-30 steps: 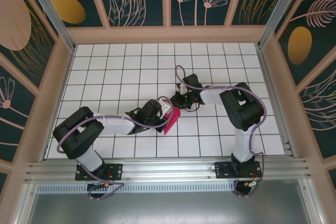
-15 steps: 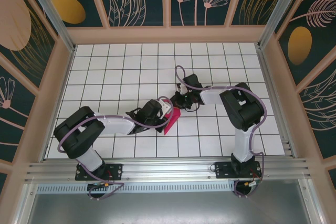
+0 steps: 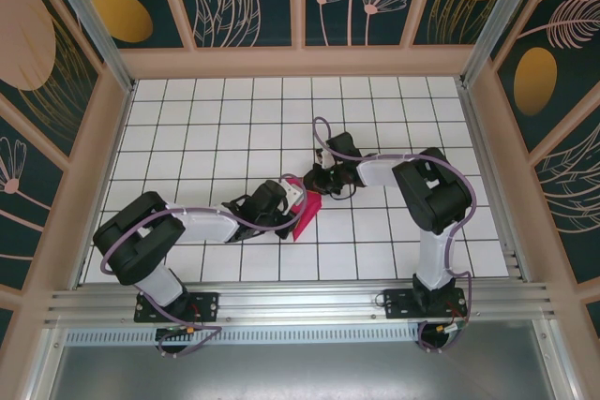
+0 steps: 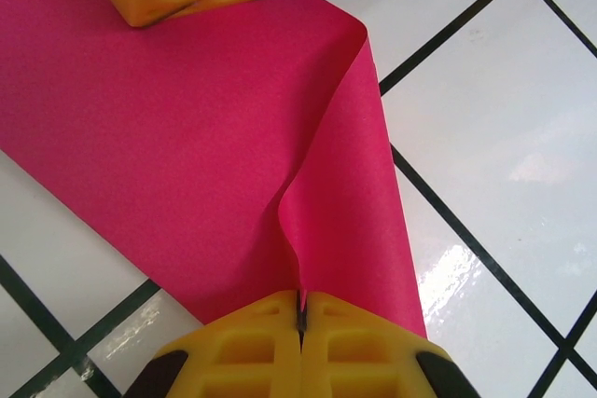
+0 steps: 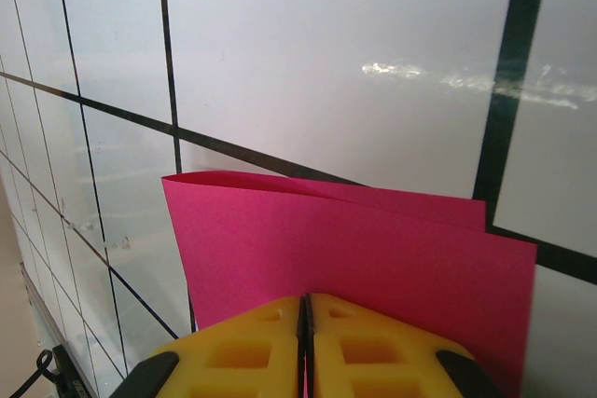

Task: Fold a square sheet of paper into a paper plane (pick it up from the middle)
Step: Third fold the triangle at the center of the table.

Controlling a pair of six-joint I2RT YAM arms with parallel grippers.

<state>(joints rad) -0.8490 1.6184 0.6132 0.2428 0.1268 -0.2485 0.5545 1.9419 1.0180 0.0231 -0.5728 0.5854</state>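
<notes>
Your L gripper [image 4: 301, 309] is clamped on the folded sheet of paper [image 4: 187, 137] from 10 o'clock. R gripper [image 5: 305, 312] pinches its edge from 1 o'clock. Paper's mid-table [image 3: 187, 119], between both.

The folded magenta-red paper sheet [image 3: 306, 217] sits on the white tiled tabletop [image 3: 375, 119], left fingers [image 4: 252, 342] at its left, right fingers [image 5: 233, 351] behind.

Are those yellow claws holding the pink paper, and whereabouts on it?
Yes, both. The left gripper is shut on the magenta paper at one edge, where it buckles into a ridge; the right gripper pinches the folded layers at another edge.
</notes>
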